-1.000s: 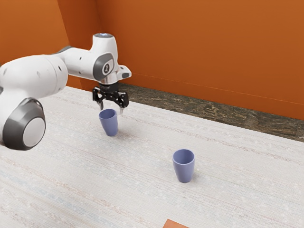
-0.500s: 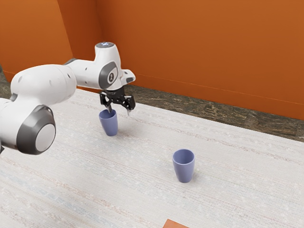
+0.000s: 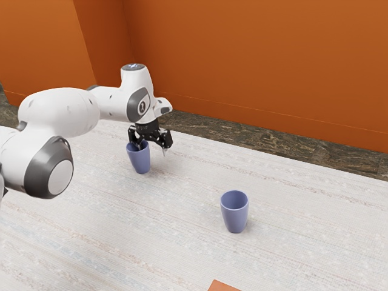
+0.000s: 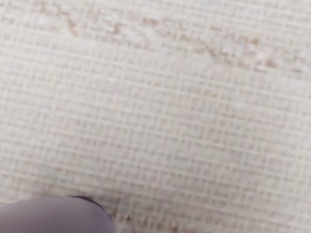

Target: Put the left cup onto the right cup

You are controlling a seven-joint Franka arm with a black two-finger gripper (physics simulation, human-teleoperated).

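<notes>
One pale woven-textured tabletop (image 3: 291, 242), bearing everything under the tool. One white seven-joint arm (image 3: 60, 115), bent low to bring its hand to cup height. One black two-finger tool (image 3: 152, 147), fingers apart, apparently straddling a rim for a wall pinch. Two blue-violet tapered cups: left cup (image 3: 139, 159) upright directly beneath the tool, ungripped; right cup (image 3: 234, 211) upright, well apart from it, awaiting stacking.
</notes>
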